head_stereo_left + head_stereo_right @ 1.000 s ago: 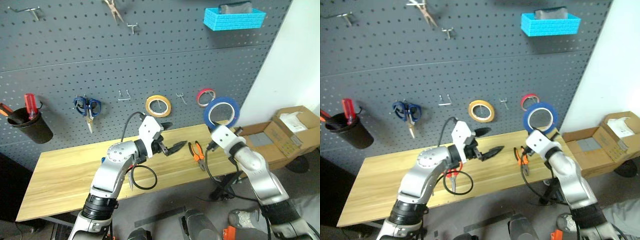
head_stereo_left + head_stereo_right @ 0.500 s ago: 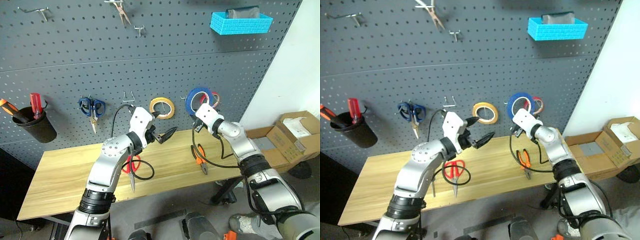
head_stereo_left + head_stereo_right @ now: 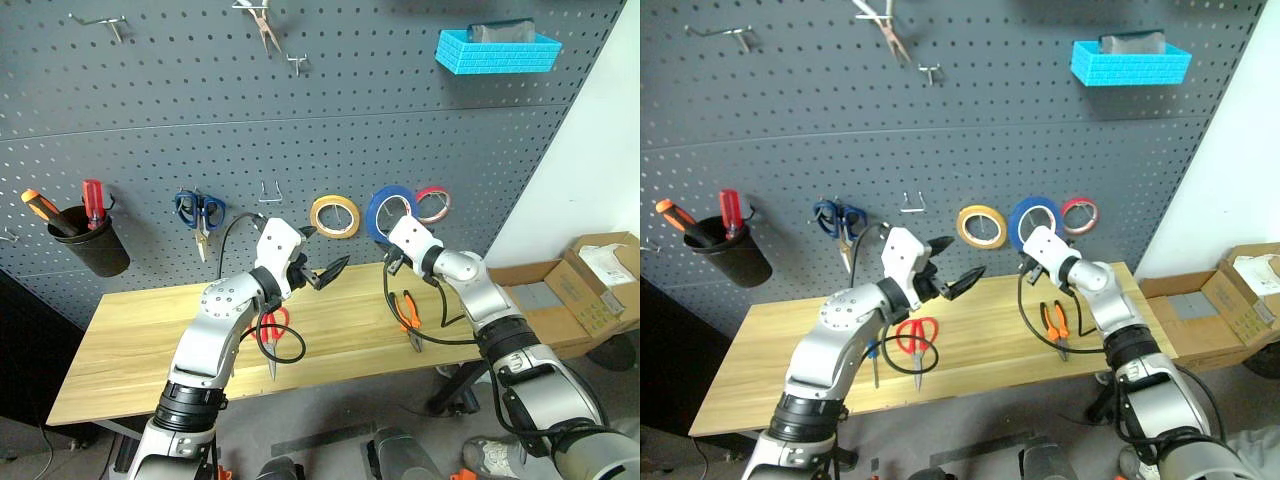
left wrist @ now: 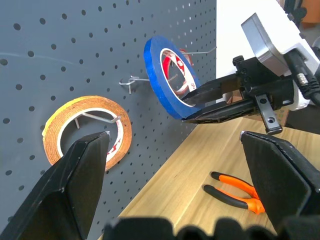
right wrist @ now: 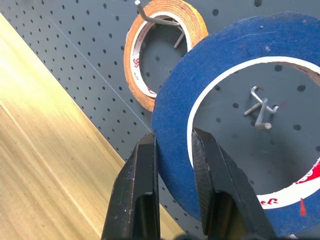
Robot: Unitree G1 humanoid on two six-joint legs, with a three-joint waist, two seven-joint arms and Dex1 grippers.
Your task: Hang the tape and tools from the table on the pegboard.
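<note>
My right gripper (image 3: 391, 238) is shut on the lower rim of the blue tape (image 3: 387, 212), holding the ring upright against the pegboard (image 3: 400, 120). A metal hook (image 5: 260, 112) shows through the ring's hole; I cannot tell if the ring hangs on it. My left gripper (image 3: 324, 254) is open and empty, held above the table (image 3: 140, 350) and pointing toward the tape. On the table, red-handled scissors (image 3: 917, 335) lie under the left arm, with a blue-handled screwdriver (image 3: 874, 362) beside them. The orange and black pliers (image 3: 408, 312) lie below the right gripper.
A yellow tape roll (image 3: 335, 216) and a red-pink ring (image 3: 432, 203) hang on either side of the blue tape. Blue scissors (image 3: 200, 212), a black cup (image 3: 95, 245) with screwdrivers, long-nose pliers (image 3: 265, 25) and a blue basket (image 3: 497, 50) are on the board. Cardboard boxes (image 3: 590, 285) stand beyond the table's right end.
My right gripper carried the blue tape leftward and in to the board, from beyond the red-pink ring to the spot between it and the yellow roll. The camera view also shifted.
</note>
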